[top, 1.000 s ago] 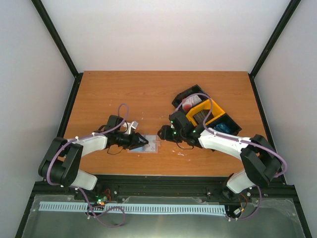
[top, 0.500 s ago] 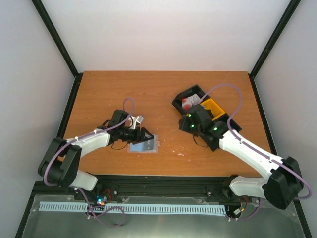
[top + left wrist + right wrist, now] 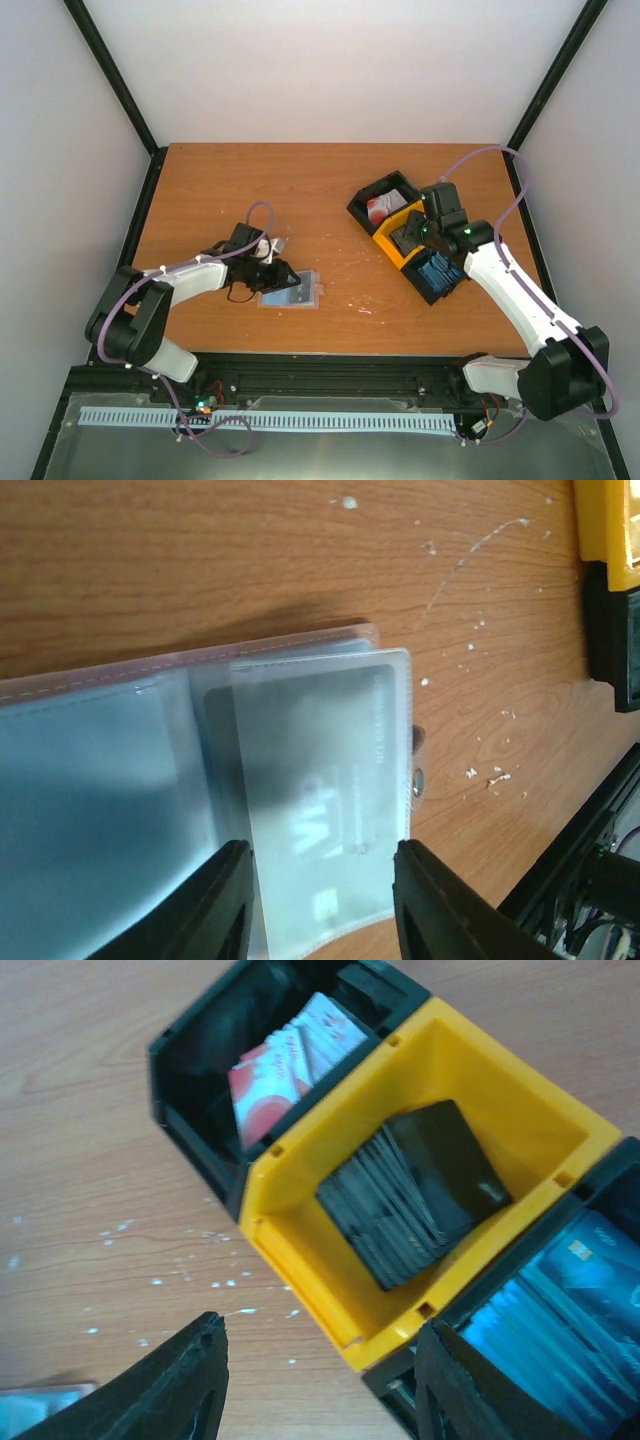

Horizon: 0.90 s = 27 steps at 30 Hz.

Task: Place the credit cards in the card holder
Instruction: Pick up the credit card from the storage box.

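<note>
The card holder [image 3: 297, 294] lies open on the table, pale blue inside. In the left wrist view the holder [image 3: 110, 750] has a grey card [image 3: 320, 750] marked VIP in a clear slot. My left gripper [image 3: 283, 274] is open, its jaws straddling that slot [image 3: 320, 848]. My right gripper [image 3: 412, 232] is open and empty above the yellow bin [image 3: 300, 1230], with the bin's near corner between its jaws [image 3: 320, 1325]. That bin holds dark grey cards [image 3: 415, 1195]. White-and-red cards [image 3: 285, 1060] and blue cards [image 3: 560, 1310] sit in the black bins.
The three bins stand in a diagonal row at the right: black bin [image 3: 372, 192], yellow bin [image 3: 400, 262], black bin [image 3: 436, 294]. White specks mark the wood between holder and bins. The table's front edge runs just below the holder.
My right arm has swung from beside the card holder back to the right, over the bins. My left gripper has stayed at the holder, shifting slightly.
</note>
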{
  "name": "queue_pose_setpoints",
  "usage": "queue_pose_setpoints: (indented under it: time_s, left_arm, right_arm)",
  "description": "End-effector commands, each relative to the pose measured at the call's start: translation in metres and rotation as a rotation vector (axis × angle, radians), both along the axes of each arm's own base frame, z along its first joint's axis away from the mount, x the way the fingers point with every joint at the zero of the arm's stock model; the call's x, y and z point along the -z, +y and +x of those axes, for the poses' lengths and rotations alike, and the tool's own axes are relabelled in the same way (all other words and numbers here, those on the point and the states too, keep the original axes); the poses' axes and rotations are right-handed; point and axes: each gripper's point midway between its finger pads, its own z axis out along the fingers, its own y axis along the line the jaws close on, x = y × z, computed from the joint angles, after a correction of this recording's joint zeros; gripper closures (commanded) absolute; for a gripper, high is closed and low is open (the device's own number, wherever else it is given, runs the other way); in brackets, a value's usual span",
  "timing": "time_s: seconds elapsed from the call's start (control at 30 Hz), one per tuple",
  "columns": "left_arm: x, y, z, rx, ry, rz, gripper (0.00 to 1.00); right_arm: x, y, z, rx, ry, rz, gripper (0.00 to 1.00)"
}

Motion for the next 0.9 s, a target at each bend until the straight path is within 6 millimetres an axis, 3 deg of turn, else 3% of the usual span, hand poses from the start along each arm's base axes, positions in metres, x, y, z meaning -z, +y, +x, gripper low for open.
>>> queue_pose_setpoints:
  time_s: [0.0,0.13,0.3,0.47,0.57,0.63,0.77,0.87]
  left_arm:
    - [0.0,-0.014,0.006,0.057,-0.002,-0.026,0.63]
    - [0.006,-0.022,0.01,0.088,0.015,-0.032,0.7]
    - [0.019,-0.027,0.016,0.111,0.048,-0.018,0.71]
    - [0.022,-0.02,0.021,0.095,0.048,0.051,0.71]
    - [0.006,-0.019,0.025,0.103,0.006,0.063,0.68]
    - [-0.015,-0.021,0.033,0.109,-0.058,0.055,0.64]
    - [-0.056,-0.018,0.051,0.075,-0.192,0.063,0.52]
    - [-0.073,-0.004,0.064,0.004,-0.249,0.096,0.46]
  right_arm:
    - [0.01,-0.02,0.004,0.002,0.064,-0.065,0.49]
    - [0.014,-0.035,0.006,0.034,0.083,-0.07,0.49]
    - [0.023,-0.051,0.007,0.075,0.117,-0.081,0.49]
    - [0.026,-0.065,0.003,0.095,0.145,-0.101,0.49]
    - [0.022,-0.068,0.001,0.034,0.138,-0.133,0.5]
    - [0.026,-0.063,-0.002,-0.051,0.142,-0.152,0.49]
    - [0.045,-0.077,-0.012,-0.103,0.228,-0.272,0.49]
    - [0.057,-0.083,-0.012,-0.129,0.278,-0.242,0.51]
